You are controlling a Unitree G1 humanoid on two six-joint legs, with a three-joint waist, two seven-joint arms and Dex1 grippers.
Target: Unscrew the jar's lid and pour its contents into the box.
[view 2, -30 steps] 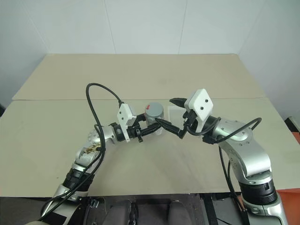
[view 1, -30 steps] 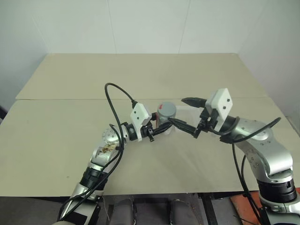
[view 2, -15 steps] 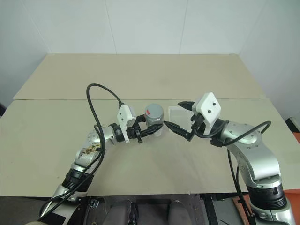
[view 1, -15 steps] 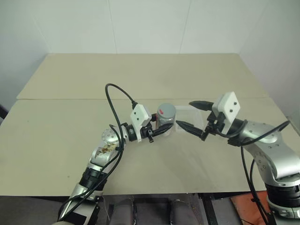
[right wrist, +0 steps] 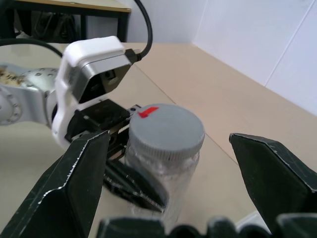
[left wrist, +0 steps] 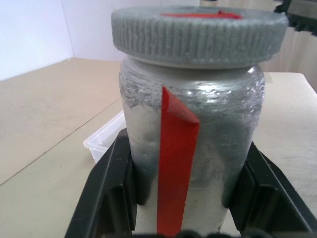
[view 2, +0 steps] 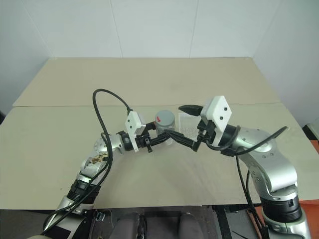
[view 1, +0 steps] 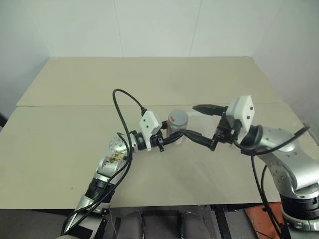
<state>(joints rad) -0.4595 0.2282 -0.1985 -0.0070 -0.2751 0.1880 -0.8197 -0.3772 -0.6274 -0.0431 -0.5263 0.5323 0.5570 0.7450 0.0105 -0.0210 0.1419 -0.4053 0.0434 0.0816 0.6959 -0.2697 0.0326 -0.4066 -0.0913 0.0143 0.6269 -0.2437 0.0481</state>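
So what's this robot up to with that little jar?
The left gripper holds the jar upright above the table, with the grey lid on. The right gripper is open, one finger on each side of the lid, not gripping it. The clear box waits just to the right of the jar.
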